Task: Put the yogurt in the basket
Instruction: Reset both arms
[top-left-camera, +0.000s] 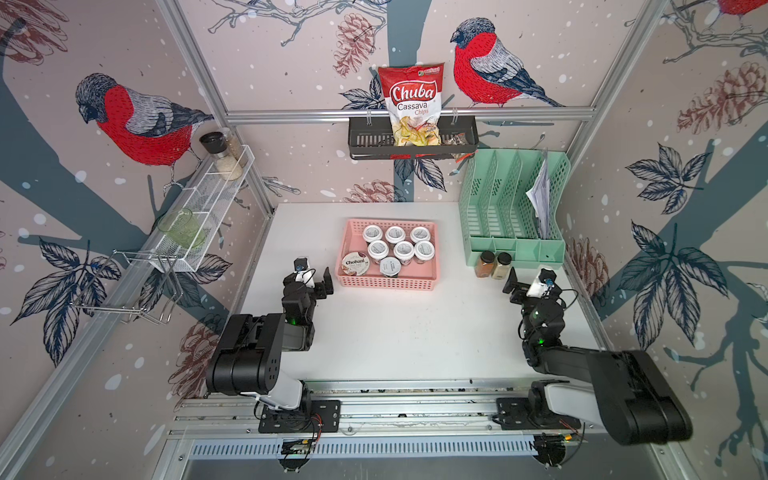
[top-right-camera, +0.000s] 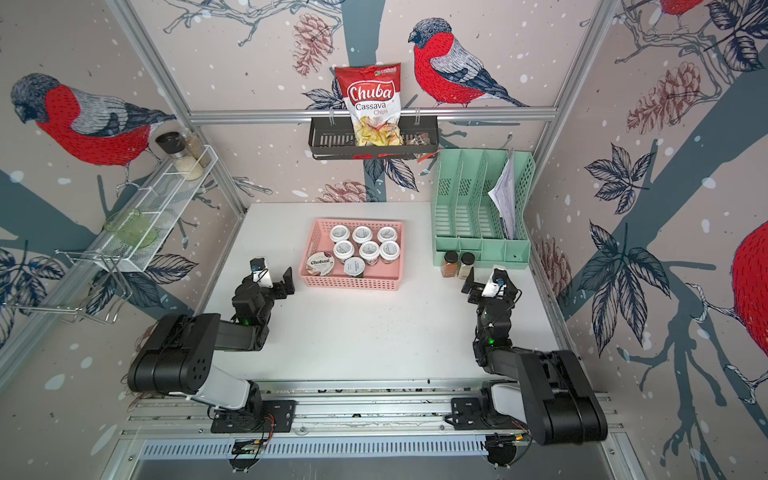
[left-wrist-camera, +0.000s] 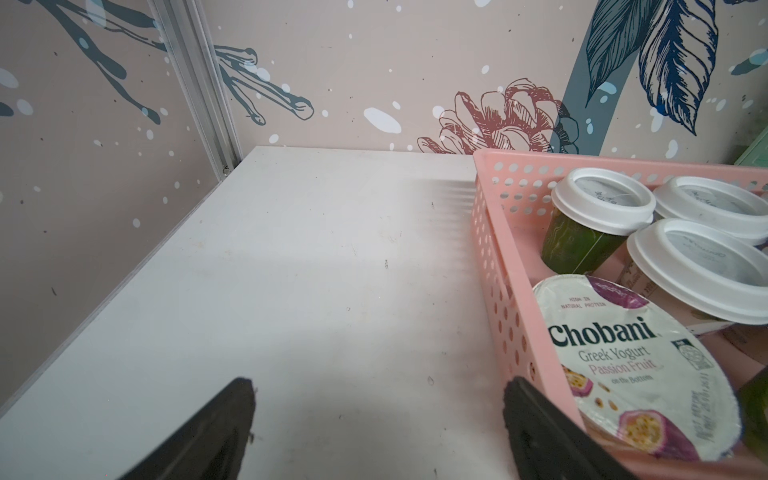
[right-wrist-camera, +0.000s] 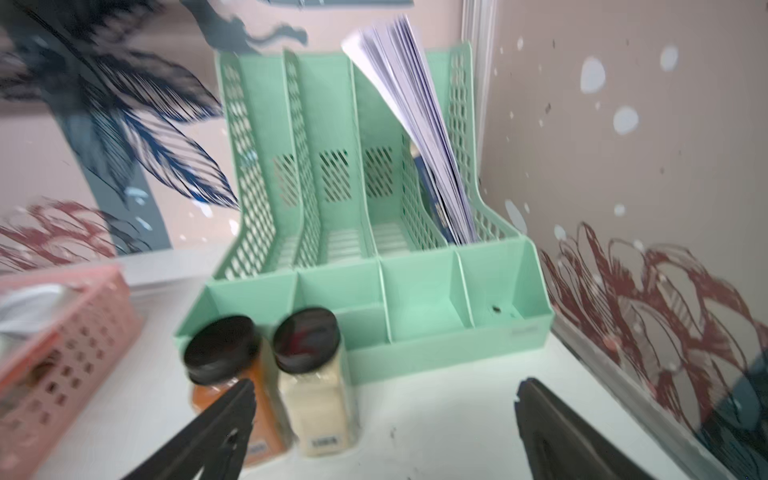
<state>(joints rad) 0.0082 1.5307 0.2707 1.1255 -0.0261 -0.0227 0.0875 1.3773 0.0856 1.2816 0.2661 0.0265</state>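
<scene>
Even, bright diffuse lighting, soft faint shadows on the white worktop (top-left-camera: 407, 332), top views bowed at edges, right wrist view motion-blurred.

Place: robot test booth in a lab, dressed like a home pantry.
Walls: panels (top-left-camera: 291, 62) printed with bullfinches and pine cones, set in aluminium framing (top-left-camera: 291, 117).
Worktop: white worktop (top-left-camera: 395, 332), with left arm (top-left-camera: 249, 353) and right arm (top-left-camera: 615, 382) bolted to a metal rail (top-left-camera: 415, 409).
Storage: black rack (top-left-camera: 370, 139) with chips bag (top-left-camera: 411, 97), wire shelf (top-left-camera: 208, 203), mint file organiser (top-left-camera: 490, 199).
</scene>
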